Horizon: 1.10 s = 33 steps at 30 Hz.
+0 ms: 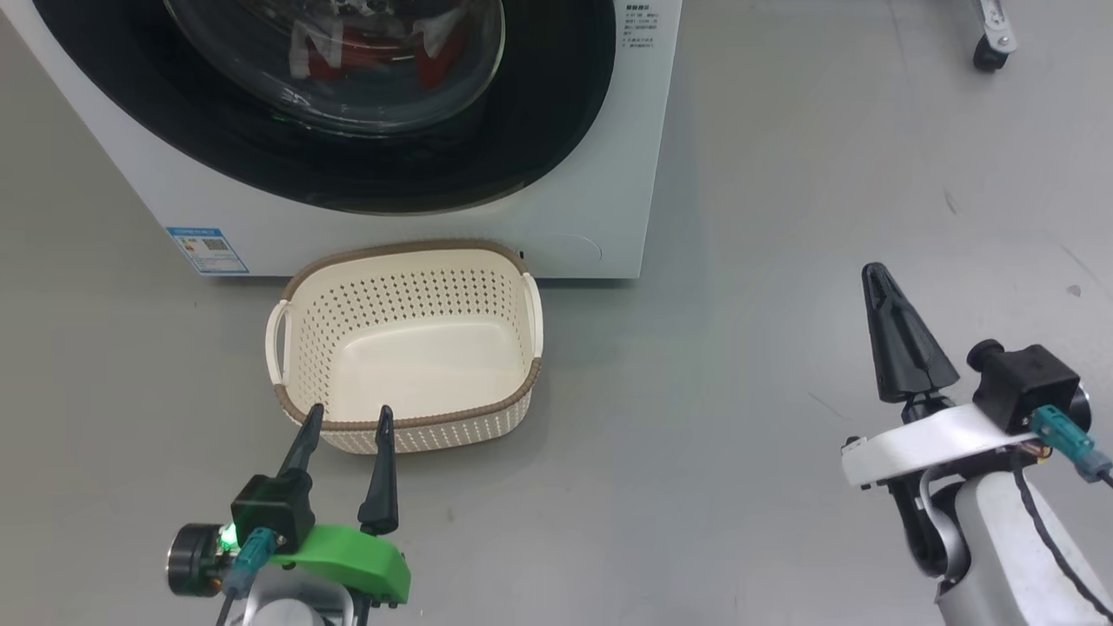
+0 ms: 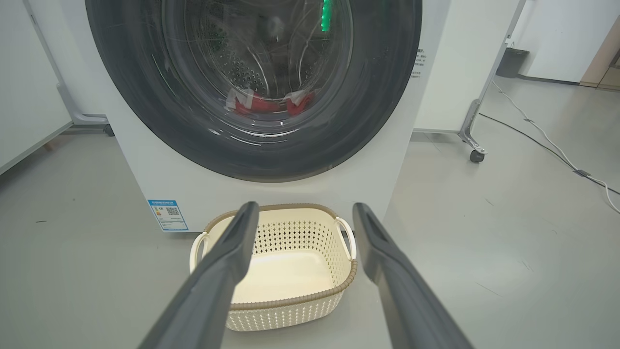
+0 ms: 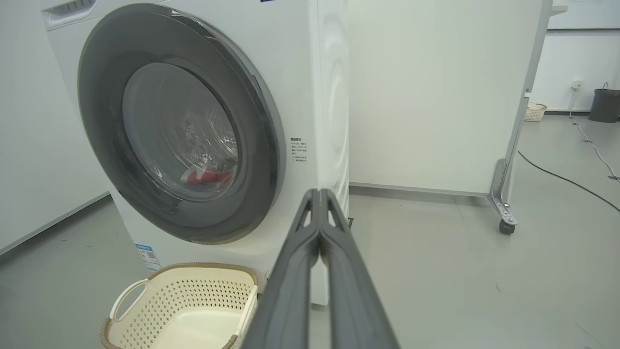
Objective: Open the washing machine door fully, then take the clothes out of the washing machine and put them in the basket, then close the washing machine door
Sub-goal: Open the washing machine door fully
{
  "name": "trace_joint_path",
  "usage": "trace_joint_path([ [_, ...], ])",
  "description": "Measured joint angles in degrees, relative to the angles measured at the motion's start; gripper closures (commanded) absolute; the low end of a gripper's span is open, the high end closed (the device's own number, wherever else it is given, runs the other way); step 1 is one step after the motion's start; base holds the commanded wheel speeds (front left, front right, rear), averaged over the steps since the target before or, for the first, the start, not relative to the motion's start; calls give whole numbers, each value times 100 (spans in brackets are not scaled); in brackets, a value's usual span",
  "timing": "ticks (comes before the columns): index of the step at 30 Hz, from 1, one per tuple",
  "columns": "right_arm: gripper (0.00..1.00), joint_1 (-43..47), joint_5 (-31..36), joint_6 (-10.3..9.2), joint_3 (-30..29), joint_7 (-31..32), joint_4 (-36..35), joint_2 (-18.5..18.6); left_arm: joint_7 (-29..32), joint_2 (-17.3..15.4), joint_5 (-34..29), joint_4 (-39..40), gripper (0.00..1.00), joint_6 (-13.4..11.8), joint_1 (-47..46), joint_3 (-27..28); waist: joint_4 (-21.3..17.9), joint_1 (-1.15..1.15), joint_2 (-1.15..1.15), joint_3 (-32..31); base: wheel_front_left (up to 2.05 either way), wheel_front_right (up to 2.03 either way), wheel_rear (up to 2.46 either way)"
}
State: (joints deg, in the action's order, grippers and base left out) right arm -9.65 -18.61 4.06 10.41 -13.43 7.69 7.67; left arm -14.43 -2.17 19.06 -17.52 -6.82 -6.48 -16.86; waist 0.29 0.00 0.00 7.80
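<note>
Washing machine door [image 1: 348,104], round, with a wide glossy black rim and a bulging clear glass bowl, sits shut against the boxy white washing machine [image 3: 329,121]. Through the glass we see the clothes [image 2: 264,103], red fabric with white patches, lying low in the perforated steel drum [image 2: 237,72]. On the smooth grey floor [image 1: 739,391], just before the washer's front, stands the basket [image 1: 409,423]: cream perforated plastic, rounded rectangular, with a brown woven-look rim, two loop handles and its bare bottom showing. Our left gripper [image 1: 350,409] hovers at the basket's near rim, fingers spread apart. Our right gripper [image 1: 876,274], well to the right over the floor, has its fingers pressed together.
</note>
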Motion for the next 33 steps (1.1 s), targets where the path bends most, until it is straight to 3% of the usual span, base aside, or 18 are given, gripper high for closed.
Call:
trace_joint_path([
  [4, 100, -367, -101, 93, -67, 76, -79, 185, -1, 1, -9, 116, 0, 0, -231, -35, 50, 0, 0, 275, 0, 0, 0],
  [14, 100, -1522, -1150, 192, -617, 682, -272, 277, -1, 3, 24, 327, 0, -1, -719, -214, 215, 0, 0, 958, 0, 0, 0],
  [19, 100, -2268, -2292, 193, -1092, 1187, -254, 133, -1, 4, 111, 374, 0, -1, -953, -246, 332, 0, 0, 1355, 0, 0, 0],
  [29, 100, -3752, -3985, 234, -1359, 2532, 56, -9, -1, 9, 308, 492, 0, -1, -1381, -387, 550, 1, 0, 2119, 0, 0, 0],
  [33, 100, -4258, -4439, 63, -1494, 3059, 241, 48, -1, 14, 394, 498, 0, -1, -1451, -444, 663, 1, 0, 2345, 0, 0, 0],
])
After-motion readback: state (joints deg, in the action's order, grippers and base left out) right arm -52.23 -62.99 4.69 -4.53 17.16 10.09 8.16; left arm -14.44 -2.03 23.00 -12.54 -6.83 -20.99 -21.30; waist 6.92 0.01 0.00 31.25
